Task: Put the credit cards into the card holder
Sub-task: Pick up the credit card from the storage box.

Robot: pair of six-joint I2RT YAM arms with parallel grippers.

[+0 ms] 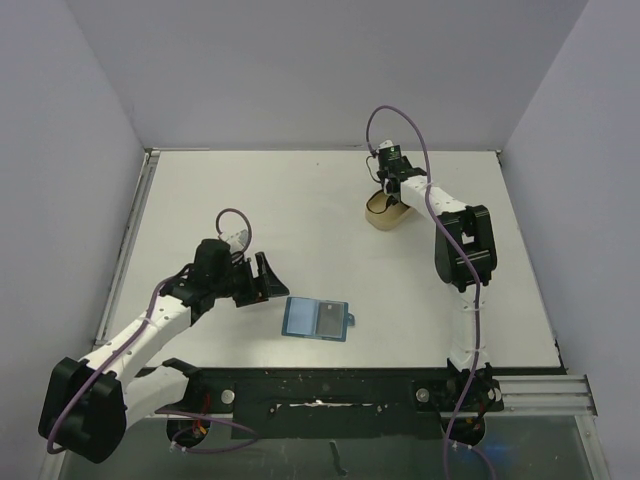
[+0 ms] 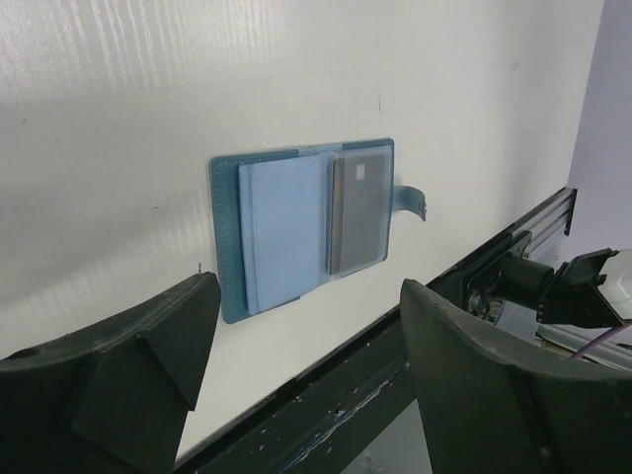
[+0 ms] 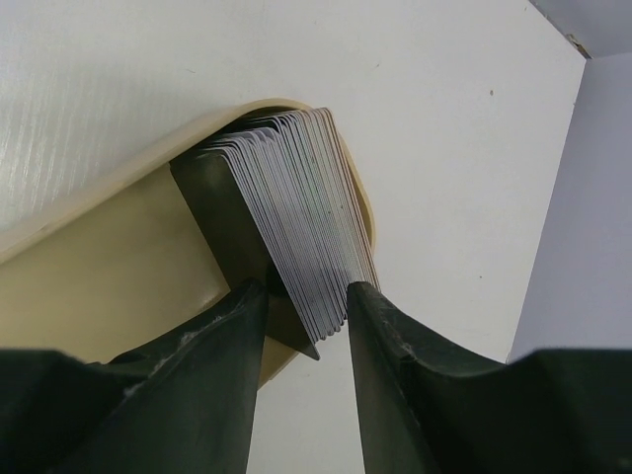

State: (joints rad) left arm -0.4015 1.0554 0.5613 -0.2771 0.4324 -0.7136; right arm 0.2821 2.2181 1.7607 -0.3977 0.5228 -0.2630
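The card holder (image 1: 316,318) lies open on the table near the front edge. In the left wrist view the card holder (image 2: 281,232) shows a grey credit card (image 2: 358,212) in its right pocket. My left gripper (image 1: 268,277) is open and empty, hovering just left of it, and it also shows in the left wrist view (image 2: 308,291). My right gripper (image 1: 390,195) is down in the tan oval dish (image 1: 385,214). In the right wrist view my right gripper (image 3: 304,296) is closing on a leaning stack of several credit cards (image 3: 296,217), not yet gripping them.
The tan dish (image 3: 118,257) stands at the back right of the table. A black rail (image 1: 330,385) runs along the front edge, just below the wallet. Grey walls close in the back and sides. Purple cables loop off both arms.
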